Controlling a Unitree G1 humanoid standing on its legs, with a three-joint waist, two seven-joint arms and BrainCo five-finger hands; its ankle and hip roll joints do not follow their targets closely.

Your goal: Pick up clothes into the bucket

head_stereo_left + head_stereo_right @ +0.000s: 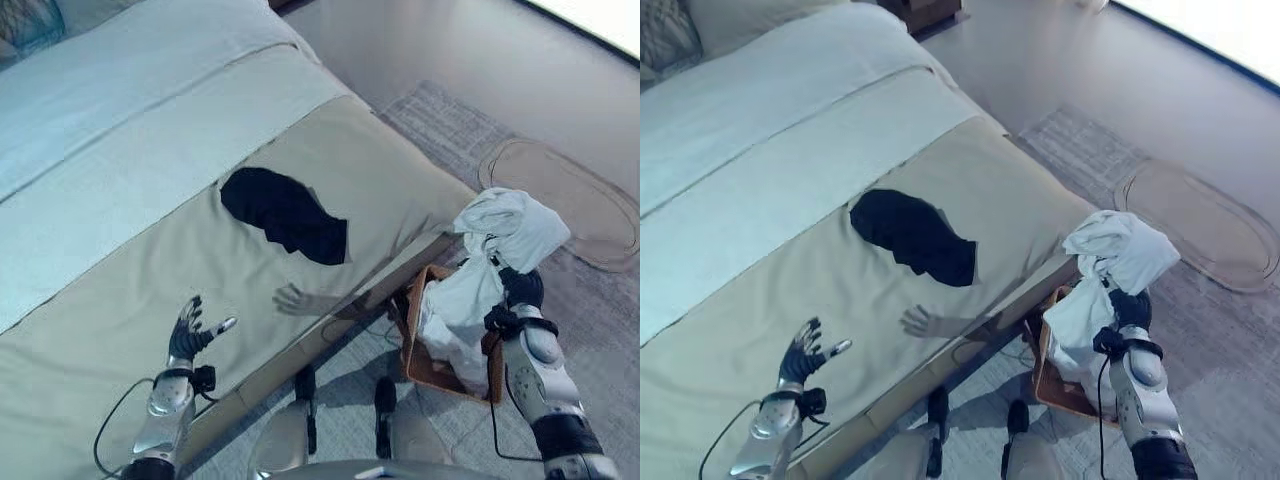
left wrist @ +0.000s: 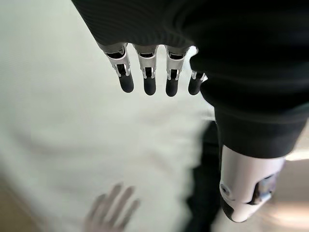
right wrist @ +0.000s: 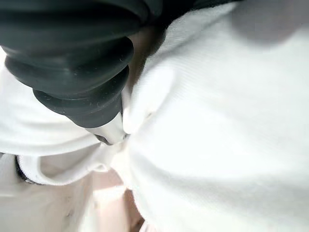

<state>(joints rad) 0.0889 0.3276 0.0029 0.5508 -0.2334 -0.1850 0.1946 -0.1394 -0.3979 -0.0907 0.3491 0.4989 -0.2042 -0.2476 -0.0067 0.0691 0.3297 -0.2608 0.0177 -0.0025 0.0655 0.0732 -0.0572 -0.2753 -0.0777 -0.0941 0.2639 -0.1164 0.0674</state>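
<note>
- Over the basket on the floor beside the bed, I count one white garment bunched up on my right hand, its lower part hanging into the basket.
- The right hand's fingers are nearly closed, gripping the white cloth.
- One black garment lies flat on the tan bedcover, well apart from both hands.
- My left hand hovers above the cover, fingers spread and empty.
- One oval rug lies beyond the basket.
</note>
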